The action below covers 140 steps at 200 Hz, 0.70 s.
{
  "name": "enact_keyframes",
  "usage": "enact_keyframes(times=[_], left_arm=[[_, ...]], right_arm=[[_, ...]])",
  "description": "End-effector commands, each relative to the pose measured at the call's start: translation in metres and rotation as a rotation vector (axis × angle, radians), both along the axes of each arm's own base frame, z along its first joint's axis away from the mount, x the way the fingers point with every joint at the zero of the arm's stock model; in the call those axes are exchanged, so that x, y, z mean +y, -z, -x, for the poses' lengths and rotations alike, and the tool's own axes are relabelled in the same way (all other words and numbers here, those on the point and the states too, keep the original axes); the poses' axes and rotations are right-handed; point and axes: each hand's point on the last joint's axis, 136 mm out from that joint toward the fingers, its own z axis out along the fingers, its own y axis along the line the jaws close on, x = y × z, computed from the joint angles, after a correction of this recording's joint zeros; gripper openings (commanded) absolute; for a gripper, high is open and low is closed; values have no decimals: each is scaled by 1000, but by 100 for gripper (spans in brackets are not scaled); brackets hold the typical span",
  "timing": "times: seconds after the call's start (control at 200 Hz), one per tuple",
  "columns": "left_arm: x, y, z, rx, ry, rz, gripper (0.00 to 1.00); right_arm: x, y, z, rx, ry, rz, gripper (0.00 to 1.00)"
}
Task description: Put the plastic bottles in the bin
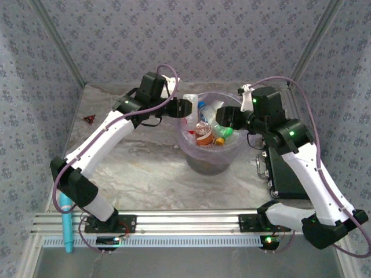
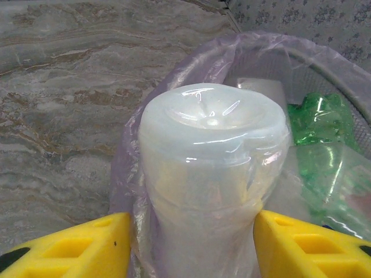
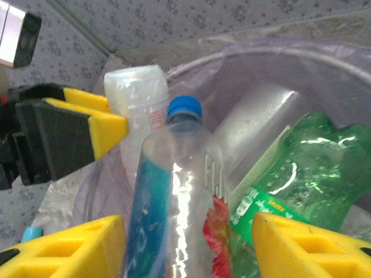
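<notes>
Your left gripper [image 2: 192,231] part open around white bottle [image 2: 214,156] at bin [image 2: 324,55] rim. Right gripper [image 3: 188,231] straddles blue-capped bottle [image 3: 179,174], not gripping it tbh.

A white bottle [image 2: 211,174] and a blue-capped clear bottle [image 3: 174,191] sit in the lavender-lined bin [image 1: 186,145] of bottles [image 1: 204,134].

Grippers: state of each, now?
Left gripper: part open around the white bottle.
Right gripper: part open, not holding the blue-capped bottle.
</notes>
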Motion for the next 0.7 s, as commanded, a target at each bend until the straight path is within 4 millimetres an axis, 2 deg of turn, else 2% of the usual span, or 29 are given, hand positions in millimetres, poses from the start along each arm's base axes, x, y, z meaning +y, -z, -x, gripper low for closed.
enact_keyframes(times=[0.0,0.105,0.215,0.295,0.435,0.575,0.695], left_arm=[[-3,6,-6,12,-8,-10,56],[2,9,-7,15,-19,-27,56],[6,2,-5,1,-26,-18,56],[6,-13,-3,-25,-19,4,59],[4,-49,5,-80,19,73,66],[4,-84,13,-136,47,129,69],[14,-97,15,-164,36,133,71]], right_arm=[[7,22,-5,48,-17,50,61],[7,43,-12,92,-4,85,59],[10,54,-14,118,-7,87,59],[10,47,-13,104,-8,79,59],[3,14,-13,22,6,54,61],[-27,-1,-14,0,88,79,65],[-68,5,-18,20,200,87,66]])
